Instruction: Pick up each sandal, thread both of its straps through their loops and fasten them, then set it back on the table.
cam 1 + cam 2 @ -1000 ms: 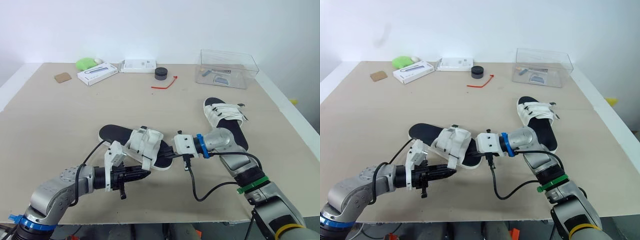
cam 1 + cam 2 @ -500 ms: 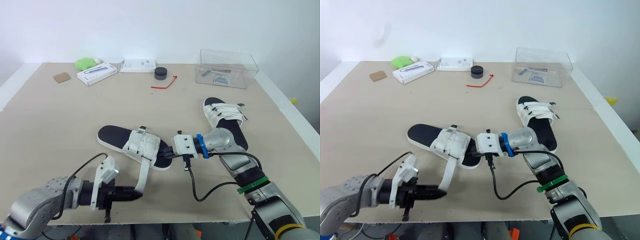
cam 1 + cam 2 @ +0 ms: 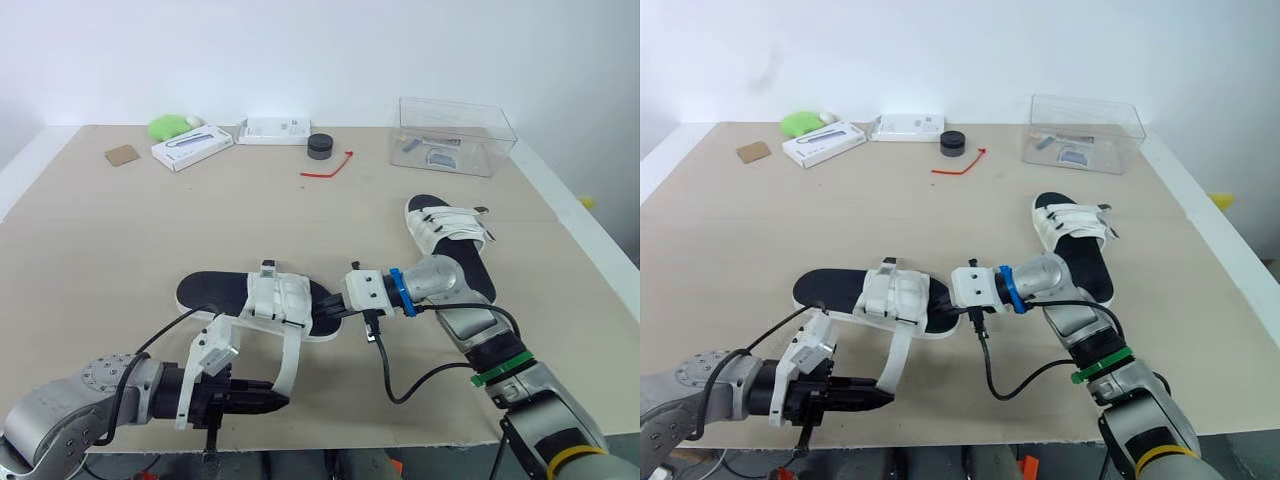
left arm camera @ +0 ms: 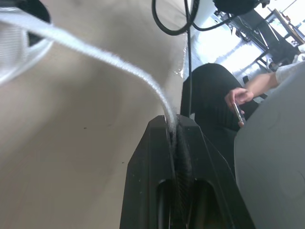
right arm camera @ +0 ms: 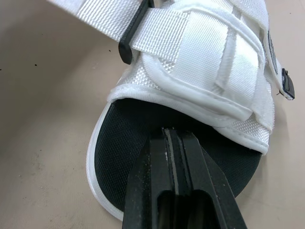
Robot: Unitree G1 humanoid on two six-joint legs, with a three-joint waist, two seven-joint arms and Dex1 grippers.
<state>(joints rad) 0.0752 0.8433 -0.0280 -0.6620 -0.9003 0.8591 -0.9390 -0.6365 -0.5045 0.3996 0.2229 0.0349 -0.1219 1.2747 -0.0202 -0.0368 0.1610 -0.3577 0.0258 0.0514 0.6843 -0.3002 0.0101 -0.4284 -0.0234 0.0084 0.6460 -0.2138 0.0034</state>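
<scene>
Eye views: from the head, facing forward and down, far enough to take in the whole table (image 3: 100,230).
Left wrist view: very near, along the left gripper (image 4: 172,124), facing past the table edge.
Right wrist view: very near, along the right gripper (image 5: 175,136).
Shared: the sandal (image 3: 275,300) in the right wrist and eye views; its strap (image 4: 95,52) in the left wrist and eye views.

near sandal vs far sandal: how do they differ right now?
The near sandal lies crosswise; the far sandal points away. The near sandal has one strap pulled loose, pinched in the left tool, right tool resting on its sole; far sandal's straps lie flat, untouched. Both white straps, black soles.
</scene>
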